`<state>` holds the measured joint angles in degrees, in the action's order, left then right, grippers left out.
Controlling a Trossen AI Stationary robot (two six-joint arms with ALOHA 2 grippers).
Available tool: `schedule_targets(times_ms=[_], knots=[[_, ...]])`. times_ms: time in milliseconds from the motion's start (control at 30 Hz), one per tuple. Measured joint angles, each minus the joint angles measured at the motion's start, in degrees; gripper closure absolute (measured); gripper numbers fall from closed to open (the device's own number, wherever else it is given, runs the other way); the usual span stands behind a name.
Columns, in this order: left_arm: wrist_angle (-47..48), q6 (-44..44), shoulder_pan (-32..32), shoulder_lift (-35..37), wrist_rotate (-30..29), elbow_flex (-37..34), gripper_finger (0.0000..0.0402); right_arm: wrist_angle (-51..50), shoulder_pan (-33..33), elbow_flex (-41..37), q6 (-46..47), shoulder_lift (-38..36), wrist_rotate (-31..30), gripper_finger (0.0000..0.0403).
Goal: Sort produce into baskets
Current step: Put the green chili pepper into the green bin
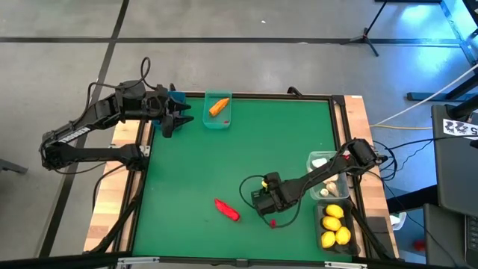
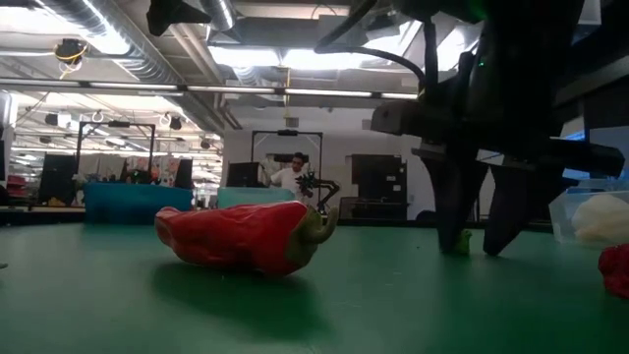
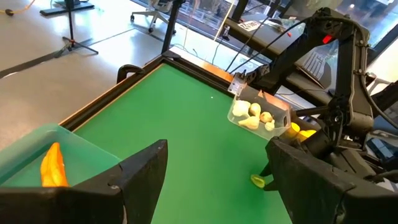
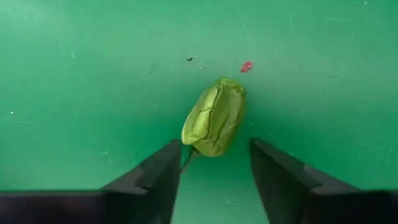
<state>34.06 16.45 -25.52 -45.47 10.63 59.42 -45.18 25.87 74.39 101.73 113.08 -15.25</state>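
Green bit sits between my right gripper fingers, open not gripping yet, ~5 o'clock on table; next: close, lift.

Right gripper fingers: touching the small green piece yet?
Apart. The right wrist view shows green mat on both sides between the green piece and the fingers of the right gripper, which straddle its lower end.
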Motion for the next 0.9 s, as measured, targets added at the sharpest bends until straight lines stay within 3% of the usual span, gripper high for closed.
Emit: schedule_targets(times_ms=[300,533,733,900], knots=[[0.00,0.33,0.00,0.00,0.00,0.00,0.0126,0.70,0.00,0.42,0.02,0.02,0.90,0.0330],[0.00,0.17,-0.02,0.00,0.00,0.00,0.0126,0.86,-0.02,3.06,-2.72,0.04,-0.18,0.0394],[0.00,0.11,0.00,0.00,0.00,0.00,0.0126,2.30,-0.02,3.63,-5.90,0.04,-3.15,0.0381],[0.00,-0.33,-0.01,0.00,0.01,0.00,0.0126,16.12,-1.53,3.69,-29.24,-0.33,-4.97,0.0312]])
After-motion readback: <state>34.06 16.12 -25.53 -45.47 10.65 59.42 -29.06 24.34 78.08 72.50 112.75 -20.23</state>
